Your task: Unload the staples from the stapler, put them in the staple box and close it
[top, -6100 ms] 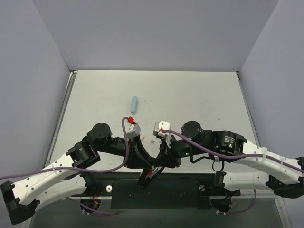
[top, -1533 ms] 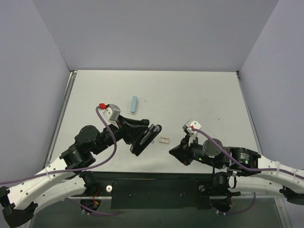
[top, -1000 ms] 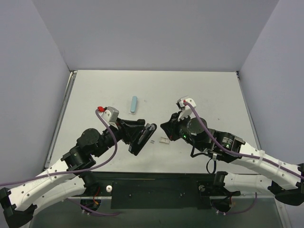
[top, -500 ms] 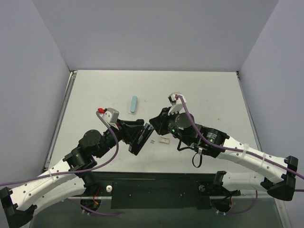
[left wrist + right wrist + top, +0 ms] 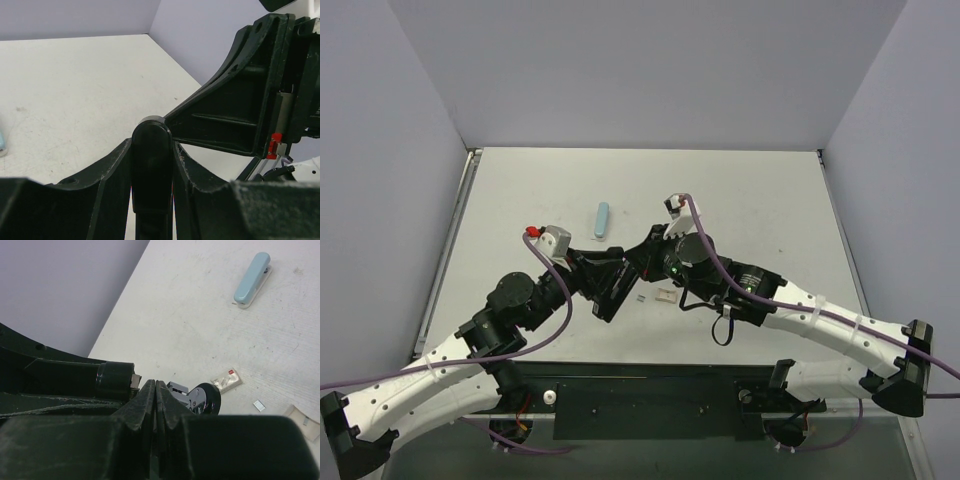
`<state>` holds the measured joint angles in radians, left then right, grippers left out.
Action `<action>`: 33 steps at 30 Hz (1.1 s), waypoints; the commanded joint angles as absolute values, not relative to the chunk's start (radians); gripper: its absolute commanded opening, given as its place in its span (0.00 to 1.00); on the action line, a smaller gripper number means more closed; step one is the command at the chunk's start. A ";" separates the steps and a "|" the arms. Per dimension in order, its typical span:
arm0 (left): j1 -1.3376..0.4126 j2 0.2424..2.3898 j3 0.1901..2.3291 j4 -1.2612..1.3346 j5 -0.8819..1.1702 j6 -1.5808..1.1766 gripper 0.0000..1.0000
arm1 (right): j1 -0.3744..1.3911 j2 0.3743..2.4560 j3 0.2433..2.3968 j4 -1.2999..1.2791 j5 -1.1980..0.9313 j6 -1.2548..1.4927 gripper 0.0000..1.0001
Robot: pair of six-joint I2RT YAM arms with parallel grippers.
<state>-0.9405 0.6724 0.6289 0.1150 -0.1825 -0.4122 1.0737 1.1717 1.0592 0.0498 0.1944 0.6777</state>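
Note:
My left gripper (image 5: 608,288) is shut on the black stapler (image 5: 620,283) and holds it above the table. In the left wrist view the fingers (image 5: 112,172) clamp one black stapler arm (image 5: 151,165). My right gripper (image 5: 639,257) is at the stapler's far end, fingertips pressed together (image 5: 155,389). In the right wrist view the stapler's rounded end with silvery metal (image 5: 201,399) shows just right of my shut fingertips. I cannot tell whether anything thin is pinched between them. A small pale open box lies on the table under the right wrist.
A light blue stapler-like object (image 5: 602,218) lies further back; it also shows in the right wrist view (image 5: 252,279). A small staple piece (image 5: 640,297) and a small packet (image 5: 226,380) lie on the white table (image 5: 760,200). Grey walls stand on three sides.
My right arm has swung from the near right, forward and left, to the stapler's end. My left gripper has kept hold of the stapler, moving well forward and turning a lot.

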 commanded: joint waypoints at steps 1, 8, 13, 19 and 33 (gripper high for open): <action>-0.940 0.661 0.641 0.261 -0.204 -0.408 0.00 | 1.060 1.178 1.071 0.101 0.187 0.707 0.00; -0.940 0.652 0.644 0.276 -0.213 -0.410 0.00 | 1.029 1.163 0.993 0.107 0.189 0.744 0.00; -0.940 0.658 0.649 0.291 -0.198 -0.420 0.00 | 0.993 1.141 0.940 0.124 0.163 0.761 0.00; -0.940 0.670 0.658 0.314 -0.193 -0.429 0.00 | 0.968 1.121 0.873 0.124 0.152 0.753 0.00; -0.940 0.761 0.698 0.341 -0.164 -0.439 0.00 | 0.965 1.017 0.822 0.083 0.265 0.649 0.00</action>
<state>-0.9409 0.7696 0.6289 0.1516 -0.1745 -0.4145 0.9623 1.1053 0.8059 0.1020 0.1902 0.7052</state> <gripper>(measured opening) 0.423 0.001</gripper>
